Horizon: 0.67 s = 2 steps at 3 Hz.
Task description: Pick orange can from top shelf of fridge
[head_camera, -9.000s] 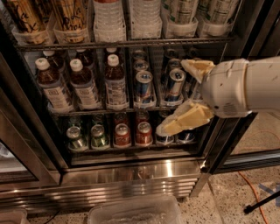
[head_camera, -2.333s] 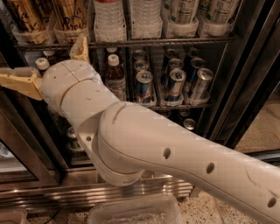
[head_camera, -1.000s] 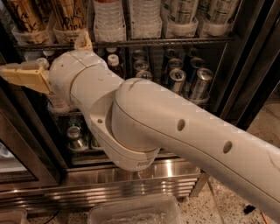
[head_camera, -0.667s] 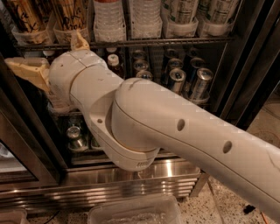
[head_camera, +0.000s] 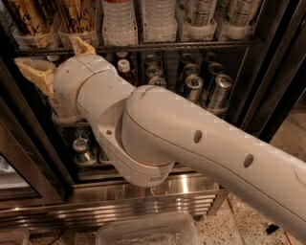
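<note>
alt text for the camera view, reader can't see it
A white robot arm reaches across a fridge, its open, empty hand just below the left end of the top shelf, where an orange can stands in a clear tray.

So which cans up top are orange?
The two orange cans at the top shelf's left end, with dark scrawls; the right-hand cans are pale. The end effector hangs open just below them.

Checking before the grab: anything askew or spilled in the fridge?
Two slim cans below the top shelf, right, lean rightward, perhaps only viewing angle. Nothing spilled. The open gripper is at that shelf's left front, beneath the orange cans.
</note>
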Motion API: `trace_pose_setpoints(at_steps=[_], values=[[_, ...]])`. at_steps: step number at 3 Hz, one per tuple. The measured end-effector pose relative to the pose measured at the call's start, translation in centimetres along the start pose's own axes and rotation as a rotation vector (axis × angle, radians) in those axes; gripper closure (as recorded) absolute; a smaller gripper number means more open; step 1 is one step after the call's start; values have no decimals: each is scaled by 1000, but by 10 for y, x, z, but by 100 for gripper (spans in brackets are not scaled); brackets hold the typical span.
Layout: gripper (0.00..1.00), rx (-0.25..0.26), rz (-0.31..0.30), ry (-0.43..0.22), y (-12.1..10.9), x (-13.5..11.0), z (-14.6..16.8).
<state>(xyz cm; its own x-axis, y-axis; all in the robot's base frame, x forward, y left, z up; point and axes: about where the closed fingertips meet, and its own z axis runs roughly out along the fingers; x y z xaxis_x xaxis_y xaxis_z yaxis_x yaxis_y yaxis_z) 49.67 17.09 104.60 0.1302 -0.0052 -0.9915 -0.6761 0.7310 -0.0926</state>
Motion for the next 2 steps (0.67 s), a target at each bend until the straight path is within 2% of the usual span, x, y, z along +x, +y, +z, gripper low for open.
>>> trace_pose_setpoints(at_steps=[1,2], values=[[30,0,0,0,0,0,0],[41,0,0,0,0,0,0]])
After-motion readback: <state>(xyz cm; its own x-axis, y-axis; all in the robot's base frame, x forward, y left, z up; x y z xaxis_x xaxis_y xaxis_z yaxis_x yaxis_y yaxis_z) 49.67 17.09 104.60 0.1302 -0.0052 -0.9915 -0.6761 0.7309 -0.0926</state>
